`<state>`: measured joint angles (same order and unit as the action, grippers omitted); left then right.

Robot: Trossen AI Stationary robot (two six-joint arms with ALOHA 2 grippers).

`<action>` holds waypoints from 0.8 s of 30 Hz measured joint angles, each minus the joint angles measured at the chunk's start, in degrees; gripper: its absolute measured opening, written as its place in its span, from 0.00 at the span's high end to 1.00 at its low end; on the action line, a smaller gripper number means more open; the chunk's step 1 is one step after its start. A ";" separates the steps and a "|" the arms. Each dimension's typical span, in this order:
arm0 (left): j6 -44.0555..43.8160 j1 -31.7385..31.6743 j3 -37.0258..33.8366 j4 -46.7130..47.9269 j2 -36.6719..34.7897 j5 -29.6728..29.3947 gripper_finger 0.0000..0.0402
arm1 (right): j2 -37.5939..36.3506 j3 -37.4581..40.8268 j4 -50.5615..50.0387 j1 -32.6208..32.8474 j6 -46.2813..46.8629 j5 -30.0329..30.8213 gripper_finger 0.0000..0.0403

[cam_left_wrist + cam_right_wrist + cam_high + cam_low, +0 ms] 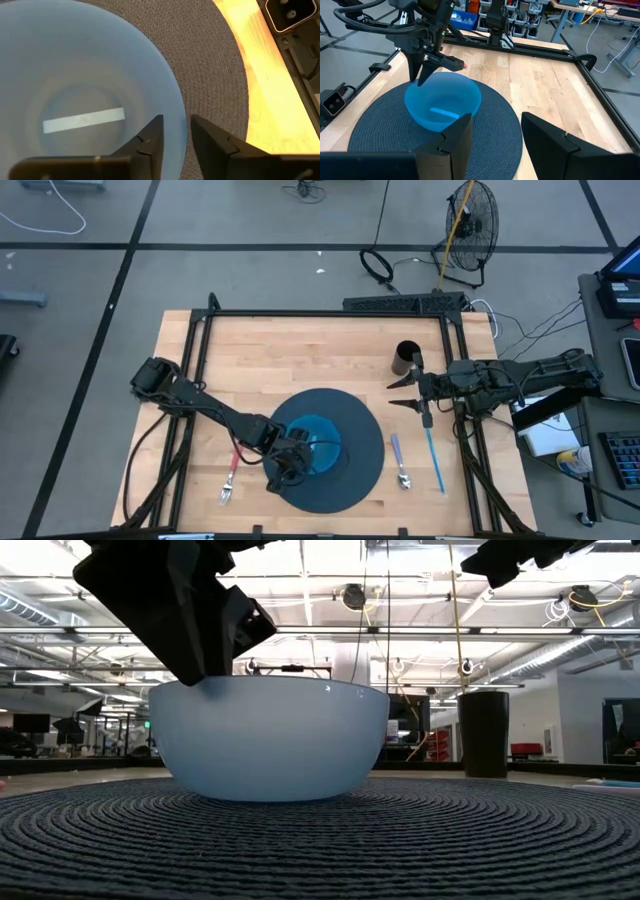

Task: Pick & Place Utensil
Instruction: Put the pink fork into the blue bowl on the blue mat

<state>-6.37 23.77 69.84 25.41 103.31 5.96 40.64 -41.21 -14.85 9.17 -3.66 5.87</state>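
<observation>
A light blue bowl (pixel 318 442) (pixel 270 740) (pixel 442 102) sits on its base on a dark round woven mat (pixel 355 470). My left gripper (pixel 287 470) (pixel 176 122) is open at the bowl's near-left rim, with one finger inside and one outside. My right gripper (pixel 400 393) (pixel 496 120) is open and hovers off the mat's right side, empty. On the wood lie a red-handled fork (pixel 229 477) left of the mat, and a purple-handled spoon (pixel 399 460) and a blue-handled utensil (pixel 434 455) right of it. My left gripper comes from above, slanting down, and straddles the bowl's rim (pixel 184 131), with one finger (pixel 150 142) inside the hollow and one (pixel 215 142) outside. Whether either finger touches the wall, I cannot tell. The bowl rests flat on the mat.
A black cup (pixel 407 360) (pixel 484 733) stands upright on the table behind the right gripper. A black metal frame (pixel 330 313) runs round the wooden top. Bare wood lies between the mat and the far edge.
</observation>
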 joint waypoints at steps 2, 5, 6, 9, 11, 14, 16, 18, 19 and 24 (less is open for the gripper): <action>-0.03 0.00 0.00 0.01 0.00 0.02 0.69 | -0.01 0.00 0.00 0.00 0.00 0.00 0.59; -0.07 0.00 0.00 0.00 0.00 0.02 0.65 | 0.00 0.00 0.00 0.00 0.00 0.00 0.59; -0.05 0.00 0.00 0.06 -0.12 0.02 0.63 | 0.00 0.00 0.00 -0.02 0.00 0.00 0.59; 0.12 0.00 0.23 0.52 -0.48 0.02 0.61 | 0.00 -0.01 0.00 -0.01 0.00 0.01 0.59; 0.44 0.00 0.56 2.27 -1.62 -0.16 0.59 | 0.00 -0.01 -0.03 0.00 0.00 0.00 0.59; 0.26 -0.27 0.90 2.97 -4.22 -0.76 0.58 | 0.00 0.00 -0.05 0.00 -0.26 0.00 0.59; -0.42 -0.45 0.88 5.09 -6.68 -2.41 0.59 | -0.02 0.00 -0.11 0.00 -1.21 -0.02 0.59; -2.15 -0.55 0.87 6.53 -9.65 -5.43 0.60 | 0.02 0.00 -0.34 0.00 -1.99 -0.02 0.59; -3.62 -0.51 0.87 8.06 -11.29 -7.65 0.61 | 0.01 -0.01 -0.37 -0.01 -2.30 -0.04 0.59; -13.76 1.01 0.89 15.81 -18.41 -20.40 0.65 | 0.00 0.00 -0.81 0.00 -1.48 -0.25 0.59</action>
<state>-20.13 24.78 70.74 41.22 84.90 -14.45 40.64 -41.21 -15.66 9.17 -5.15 5.62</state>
